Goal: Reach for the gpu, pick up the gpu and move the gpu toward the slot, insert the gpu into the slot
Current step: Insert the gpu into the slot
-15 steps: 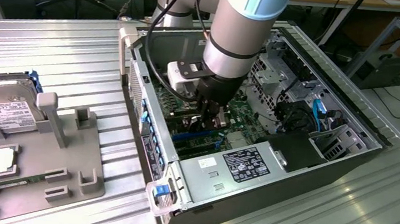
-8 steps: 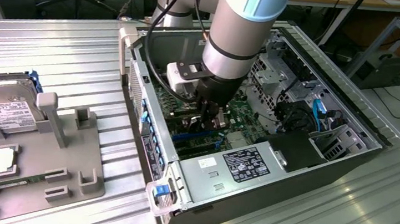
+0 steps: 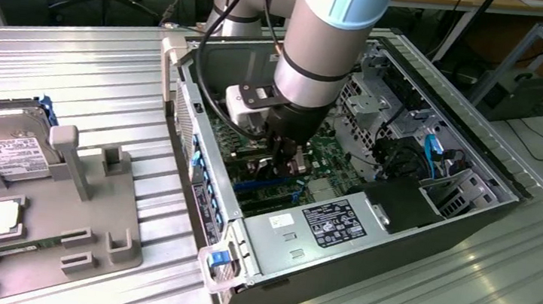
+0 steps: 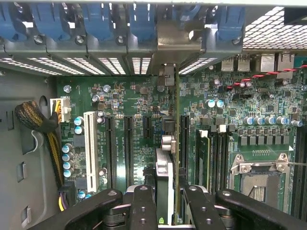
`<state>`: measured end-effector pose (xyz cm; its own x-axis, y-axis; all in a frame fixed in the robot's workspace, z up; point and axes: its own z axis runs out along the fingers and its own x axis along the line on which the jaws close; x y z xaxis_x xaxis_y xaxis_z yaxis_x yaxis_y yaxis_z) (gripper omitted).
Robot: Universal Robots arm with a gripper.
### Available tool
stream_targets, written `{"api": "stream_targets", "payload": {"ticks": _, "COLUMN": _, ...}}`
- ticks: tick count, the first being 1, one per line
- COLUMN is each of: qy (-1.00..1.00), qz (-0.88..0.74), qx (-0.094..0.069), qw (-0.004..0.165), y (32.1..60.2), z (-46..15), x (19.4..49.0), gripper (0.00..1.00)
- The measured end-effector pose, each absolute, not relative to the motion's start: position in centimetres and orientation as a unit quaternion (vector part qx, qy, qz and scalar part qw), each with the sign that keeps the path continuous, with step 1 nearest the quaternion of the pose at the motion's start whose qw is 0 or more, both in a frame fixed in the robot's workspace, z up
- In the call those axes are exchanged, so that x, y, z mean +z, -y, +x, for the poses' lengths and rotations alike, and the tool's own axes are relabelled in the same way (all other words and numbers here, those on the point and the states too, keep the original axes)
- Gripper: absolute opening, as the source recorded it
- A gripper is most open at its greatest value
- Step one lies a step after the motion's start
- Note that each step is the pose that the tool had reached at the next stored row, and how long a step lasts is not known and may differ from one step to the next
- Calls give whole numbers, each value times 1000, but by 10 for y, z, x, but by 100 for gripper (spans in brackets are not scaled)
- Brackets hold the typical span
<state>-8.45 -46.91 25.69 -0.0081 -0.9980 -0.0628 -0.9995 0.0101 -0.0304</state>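
GPU (image 4: 176, 143), one card, stands edge-on over the motherboard (image 4: 124, 96), gripped between two closed jaws.

- The gpu (image 4: 176, 143) is a thin card seen edge-on in the wrist view, standing upright on the green motherboard (image 4: 129, 103) between dark expansion slots.
- Its silvery metal bracket (image 4: 175, 45) sits at the case's rear wall.
- The black fingers (image 4: 144, 206) flank its near end.
- In the exterior view the gpu (image 3: 288, 170) hangs inside the open computer case (image 3: 467, 218).
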Motion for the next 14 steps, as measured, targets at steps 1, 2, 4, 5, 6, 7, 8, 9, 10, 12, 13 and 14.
{"api": "stream_targets", "payload": {"ticks": 1, "qy": -710, "qz": -703, "qx": 11, "qw": 33, "y": 469, "z": -85, "x": 257, "gripper": 27}}
{"api": "stream_targets", "payload": {"ticks": 2, "qy": -710, "qz": -703, "qx": 11, "qw": 33, "y": 469, "z": -85, "x": 256, "gripper": 27}}
{"api": "stream_targets", "payload": {"ticks": 4, "qy": -710, "qz": -703, "qx": 11, "qw": 33, "y": 469, "z": -85, "x": 256, "gripper": 27}}
{"api": "stream_targets", "payload": {"ticks": 5, "qy": -710, "qz": -703, "qx": 11, "qw": 33, "y": 469, "z": -85, "x": 255, "gripper": 27}}
{"api": "stream_targets", "payload": {"ticks": 6, "qy": -710, "qz": -703, "qx": 11, "qw": 33, "y": 469, "z": -85, "x": 255, "gripper": 27}}
{"api": "stream_targets", "payload": {"ticks": 7, "qy": -710, "qz": -703, "qx": 11, "qw": 33, "y": 469, "z": -85, "x": 255, "gripper": 27}}
{"api": "stream_targets", "payload": {"ticks": 8, "qy": -710, "qz": -703, "qx": 11, "qw": 33, "y": 469, "z": -85, "x": 254, "gripper": 27}}
{"api": "stream_targets", "payload": {"ticks": 9, "qy": -710, "qz": -703, "qx": 11, "qw": 33, "y": 469, "z": -85, "x": 254, "gripper": 27}}
{"api": "stream_targets", "payload": {"ticks": 10, "qy": -710, "qz": -703, "qx": 11, "qw": 33, "y": 469, "z": -85, "x": 254, "gripper": 27}}
{"api": "stream_targets", "payload": {"ticks": 12, "qy": -710, "qz": -703, "qx": 11, "qw": 33, "y": 469, "z": -85, "x": 254, "gripper": 27}}
{"api": "stream_targets", "payload": {"ticks": 13, "qy": -710, "qz": -703, "qx": 11, "qw": 33, "y": 469, "z": -85, "x": 254, "gripper": 27}}
{"api": "stream_targets", "payload": {"ticks": 14, "qy": -710, "qz": -703, "qx": 11, "qw": 33, "y": 469, "z": -85, "x": 254, "gripper": 27}}
